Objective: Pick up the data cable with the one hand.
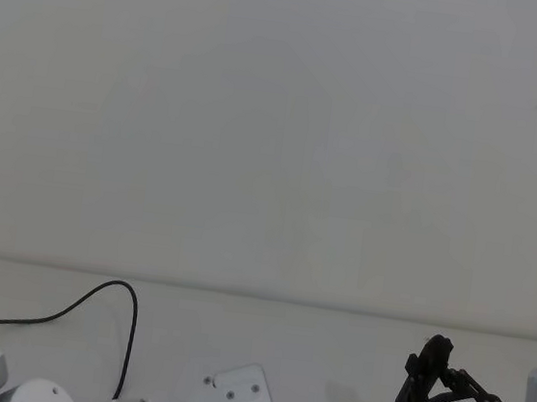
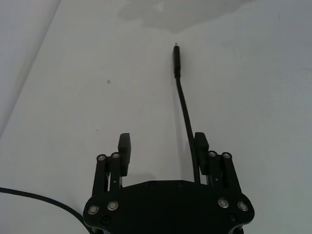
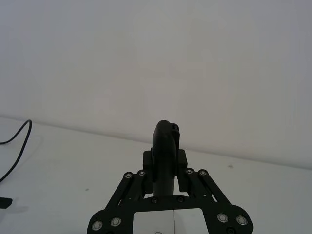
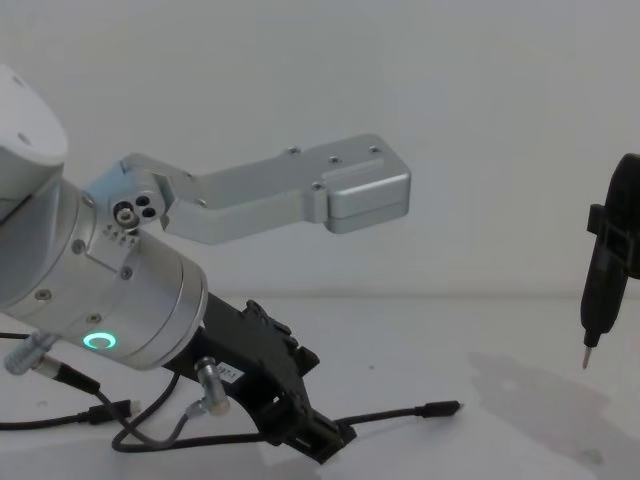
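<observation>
Black data cable (image 2: 184, 105), black left gripper (image 2: 163, 144), black tool (image 4: 605, 270), white table (image 2: 73, 97), green ring light (image 4: 97, 341)

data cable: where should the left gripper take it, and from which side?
Grip the data cable on the straight cord just behind its plug, from above, jaws across it. It lies flat on the table, so no side access. The left gripper is open astride the cord, close to one finger; centre before closing. The right gripper holds a pen-like tool.
</observation>
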Robot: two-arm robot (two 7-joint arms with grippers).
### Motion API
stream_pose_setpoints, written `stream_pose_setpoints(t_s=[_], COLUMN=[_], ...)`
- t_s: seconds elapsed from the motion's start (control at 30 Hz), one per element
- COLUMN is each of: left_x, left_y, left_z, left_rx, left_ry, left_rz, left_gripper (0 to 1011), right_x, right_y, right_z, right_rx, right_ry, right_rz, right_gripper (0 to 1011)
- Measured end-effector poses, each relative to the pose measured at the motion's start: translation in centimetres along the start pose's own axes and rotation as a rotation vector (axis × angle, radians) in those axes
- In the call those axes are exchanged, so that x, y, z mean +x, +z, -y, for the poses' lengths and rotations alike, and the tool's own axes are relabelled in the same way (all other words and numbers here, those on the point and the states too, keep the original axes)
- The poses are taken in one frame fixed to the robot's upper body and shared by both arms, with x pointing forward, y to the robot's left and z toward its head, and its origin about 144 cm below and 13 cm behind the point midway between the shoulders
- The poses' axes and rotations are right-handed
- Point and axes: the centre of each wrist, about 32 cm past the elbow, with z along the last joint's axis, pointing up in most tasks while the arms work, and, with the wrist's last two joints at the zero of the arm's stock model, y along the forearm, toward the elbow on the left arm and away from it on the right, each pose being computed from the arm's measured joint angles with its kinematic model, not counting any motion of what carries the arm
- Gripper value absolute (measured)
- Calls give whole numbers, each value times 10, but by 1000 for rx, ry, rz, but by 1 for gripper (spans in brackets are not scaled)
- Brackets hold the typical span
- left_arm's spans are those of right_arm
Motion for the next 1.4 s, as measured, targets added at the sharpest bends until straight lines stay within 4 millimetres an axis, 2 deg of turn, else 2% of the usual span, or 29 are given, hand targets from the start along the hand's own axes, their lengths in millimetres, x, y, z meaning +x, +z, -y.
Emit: stream_pose_setpoints(t_s=[0.23, 0.43, 0.47, 0.57, 0.6, 0.67, 0.77, 0.9, 1.4], left_x=[0, 0, 0, -1, -1, -1, -1, -1, 0], left_y=[0, 1, 1, 1, 1, 1, 1, 1, 0], left_z=[1, 1, 1, 2, 2, 2, 2, 2, 2], left_rx=[2, 3, 3, 3, 3, 4, 4, 5, 2], left_ry=[2, 4, 4, 4, 4, 4, 5, 5, 8], left_rz=[-3, -4, -5, -5, -5, -5, -6, -6, -9], left_gripper=[610, 391, 391, 300, 236, 198, 90, 40, 40], right_x=[0, 0, 0, 0, 0, 0, 0, 0, 0], right_y=[0, 0, 0, 0, 0, 0, 0, 0, 1], right_z=[0, 0, 0, 0, 0, 0, 0, 0, 0], right_rx=[0, 0, 0, 0, 0, 0, 0, 0, 2], right_ry=[0, 0, 0, 0, 0, 0, 0, 0, 0], right_rz=[0, 0, 0, 0, 0, 0, 0, 0, 0], right_gripper=[268, 268, 268, 268, 268, 268, 268, 268, 268])
